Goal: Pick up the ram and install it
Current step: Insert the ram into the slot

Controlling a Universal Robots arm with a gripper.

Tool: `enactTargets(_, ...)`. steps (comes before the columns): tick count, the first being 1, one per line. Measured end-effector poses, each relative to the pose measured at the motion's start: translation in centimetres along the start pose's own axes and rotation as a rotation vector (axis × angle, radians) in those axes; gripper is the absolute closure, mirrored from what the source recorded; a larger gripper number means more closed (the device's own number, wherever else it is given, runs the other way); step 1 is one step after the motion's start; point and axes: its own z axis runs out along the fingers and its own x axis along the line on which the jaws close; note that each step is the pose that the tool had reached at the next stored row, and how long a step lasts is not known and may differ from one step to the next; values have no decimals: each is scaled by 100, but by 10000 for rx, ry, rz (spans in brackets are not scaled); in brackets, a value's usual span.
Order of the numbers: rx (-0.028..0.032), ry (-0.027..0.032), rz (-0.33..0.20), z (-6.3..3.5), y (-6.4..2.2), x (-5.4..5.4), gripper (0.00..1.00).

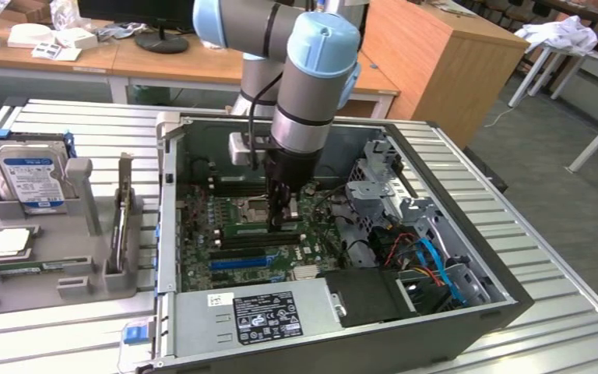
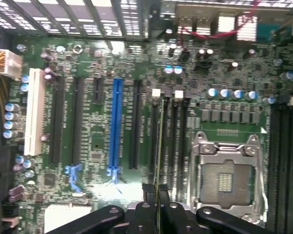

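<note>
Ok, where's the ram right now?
In the wrist view the ram sits edge-on in the gripper, jaws shut on it, over the black memory slots between the blue slot and the CPU socket.

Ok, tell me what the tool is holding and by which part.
The tool is shut on the ram, pinching its flat faces at the upper long edge.
</note>
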Motion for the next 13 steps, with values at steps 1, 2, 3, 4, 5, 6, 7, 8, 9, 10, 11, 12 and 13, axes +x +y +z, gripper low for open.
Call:
enactTargets(1, 1, 2, -1, 0, 0, 10, 87)
enactTargets(2, -1, 2, 0, 0, 1, 10, 87)
enactTargets(3, -1, 2, 0, 0, 1, 10, 87)
enactTargets(4, 0, 2, 1, 0, 1, 10, 87)
enactTargets(5, 1, 1, 4, 0, 4, 10, 87)
enactTargets(6, 2, 0, 18, 2, 12, 9, 87)
enactTargets(7, 4, 0, 25, 2, 15, 9, 87)
enactTargets(8, 3, 1, 27, 2, 15, 9, 87)
enactTargets(9, 3, 2, 27, 2, 15, 10, 87)
enactTargets(10, 3, 1, 28, 2, 15, 10, 87)
enactTargets(11, 3, 0, 28, 7, 16, 10, 87)
enactTargets(12, 3, 2, 28, 17, 15, 10, 87)
enactTargets(13, 2, 2, 28, 30, 15, 10, 87)
